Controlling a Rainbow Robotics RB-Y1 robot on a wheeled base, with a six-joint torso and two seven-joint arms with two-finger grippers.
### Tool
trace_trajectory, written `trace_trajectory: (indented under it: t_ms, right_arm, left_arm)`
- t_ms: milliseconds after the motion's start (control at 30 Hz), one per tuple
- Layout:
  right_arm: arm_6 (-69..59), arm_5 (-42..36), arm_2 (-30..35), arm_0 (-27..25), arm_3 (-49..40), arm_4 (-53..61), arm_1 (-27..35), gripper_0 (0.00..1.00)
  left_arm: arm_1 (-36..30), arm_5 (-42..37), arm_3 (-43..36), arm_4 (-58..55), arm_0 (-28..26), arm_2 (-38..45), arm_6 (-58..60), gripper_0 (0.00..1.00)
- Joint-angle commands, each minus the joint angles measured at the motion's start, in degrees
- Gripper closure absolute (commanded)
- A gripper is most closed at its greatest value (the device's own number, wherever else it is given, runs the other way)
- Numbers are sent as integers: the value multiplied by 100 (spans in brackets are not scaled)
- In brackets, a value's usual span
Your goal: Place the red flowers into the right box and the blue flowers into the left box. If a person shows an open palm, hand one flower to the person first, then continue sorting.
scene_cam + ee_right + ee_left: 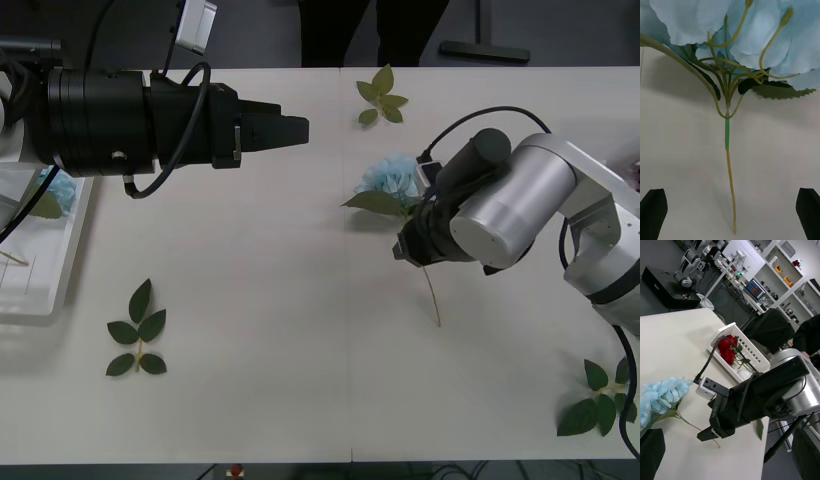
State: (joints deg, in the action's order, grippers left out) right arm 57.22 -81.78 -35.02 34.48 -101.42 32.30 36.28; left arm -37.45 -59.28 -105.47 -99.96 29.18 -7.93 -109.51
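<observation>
R claw (730,213) over blue flower (728,142) stem

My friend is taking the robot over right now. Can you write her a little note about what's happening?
Right gripper: open, low over the stem of the blue flower in the middle of the table, not gripping yet.
Left gripper: held above the table's left half, carrying nothing, fingers apart.
Done: red flowers lie in the right box; one blue flower is in the left box.
Left: grasp the stem of the middle blue flower and carry it to the left box. Loose leaf sprigs stay put.
</observation>
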Motion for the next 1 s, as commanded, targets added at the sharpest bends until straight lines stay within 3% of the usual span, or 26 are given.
trace_trajectory:
  t_ms: [33, 733, 767, 800, 833, 900, 1000]
  right_arm:
    - [-211, 215, -128, 288, 298, -189, -218, 0]
    - [-211, 1112, -409, 560, 1801, -593, -903, 0]
    - [-211, 1112, -409, 569, 1810, -593, -912, 8]
    - [-211, 1120, -409, 560, 1810, -602, -921, 30]
    - [-220, 1112, -409, 569, 1819, -593, -921, 38]
    - [-220, 1103, -409, 569, 1810, -576, -921, 71]
    - [-220, 1112, -409, 569, 1810, -541, -921, 94]
  left_arm:
    - [62, 39, -176, -94, -79, 178, -202, 2]
    - [62, 39, -176, -111, -88, 178, -202, 2]
    - [62, 39, -185, -111, -88, 178, -202, 2]
    - [62, 39, -176, -111, -88, 178, -193, 1]
    - [62, 39, -176, -111, -88, 178, -202, 2]
    - [62, 39, -176, -111, -88, 169, -202, 2]
    - [62, 39, -176, -120, -97, 178, -202, 2]
